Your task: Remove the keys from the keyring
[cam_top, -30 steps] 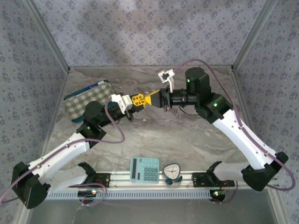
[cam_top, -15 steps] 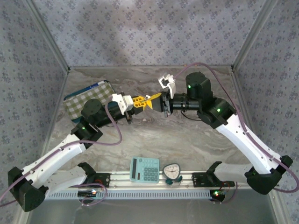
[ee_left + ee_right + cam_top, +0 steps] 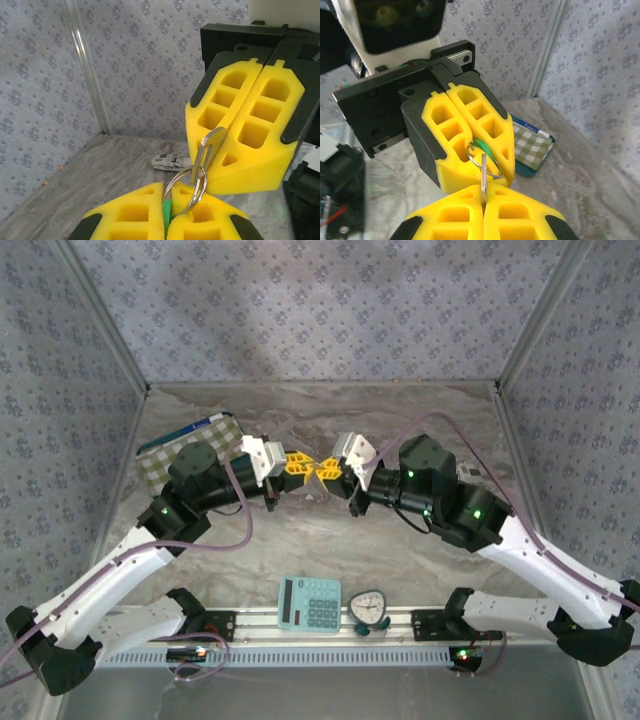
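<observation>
Both grippers meet tip to tip above the middle of the table. My left gripper (image 3: 296,464) (image 3: 169,190) is shut on a green tag (image 3: 167,216), and the metal keyring (image 3: 189,186) sticks out from between its yellow fingers. A silver key (image 3: 211,146) hangs on that ring. My right gripper (image 3: 327,471) (image 3: 484,192) is shut on the key's blade (image 3: 483,172). In the right wrist view the keyring (image 3: 492,167) and the green tag (image 3: 484,146) lie against the left gripper's fingers (image 3: 455,135). The ring is threaded through the key's head.
A checkered pouch (image 3: 185,455) (image 3: 532,144) lies at the back left of the table. A blue calculator (image 3: 309,602) and a small round timer (image 3: 369,608) sit by the near rail. A small printed item (image 3: 172,161) lies on the table behind the grippers. Patterned walls close three sides.
The right arm has swung toward the front and slightly outward, and its wrist has turned. The left gripper has shifted slightly toward the front. Both grippers stay shut and tip to tip.
</observation>
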Tool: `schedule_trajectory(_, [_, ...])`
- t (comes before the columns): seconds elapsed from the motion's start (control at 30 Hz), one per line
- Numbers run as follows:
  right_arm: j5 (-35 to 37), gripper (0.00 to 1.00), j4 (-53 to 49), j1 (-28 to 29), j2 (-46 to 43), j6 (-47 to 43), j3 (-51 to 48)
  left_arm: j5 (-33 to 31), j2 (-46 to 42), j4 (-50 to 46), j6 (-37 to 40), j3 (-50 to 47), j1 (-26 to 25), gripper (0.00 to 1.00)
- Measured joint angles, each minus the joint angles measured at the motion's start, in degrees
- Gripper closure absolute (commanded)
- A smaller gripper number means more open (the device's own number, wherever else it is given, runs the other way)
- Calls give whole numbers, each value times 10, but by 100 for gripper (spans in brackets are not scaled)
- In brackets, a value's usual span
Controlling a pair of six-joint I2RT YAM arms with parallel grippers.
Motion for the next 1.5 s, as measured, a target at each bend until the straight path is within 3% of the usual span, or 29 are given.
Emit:
schedule_trajectory(0.2, [57, 100, 16, 29, -6, -70, -12, 4, 2, -25, -16, 11, 0, 100])
schedule_trajectory(0.63, [102, 100, 21, 52, -13, -167, -22, 13, 12, -63, -32, 33, 0, 100])
schedule_trajectory(1.5, [211, 100, -71, 108, 54, -285, 58, 18, 19, -142, -36, 65, 10, 100])
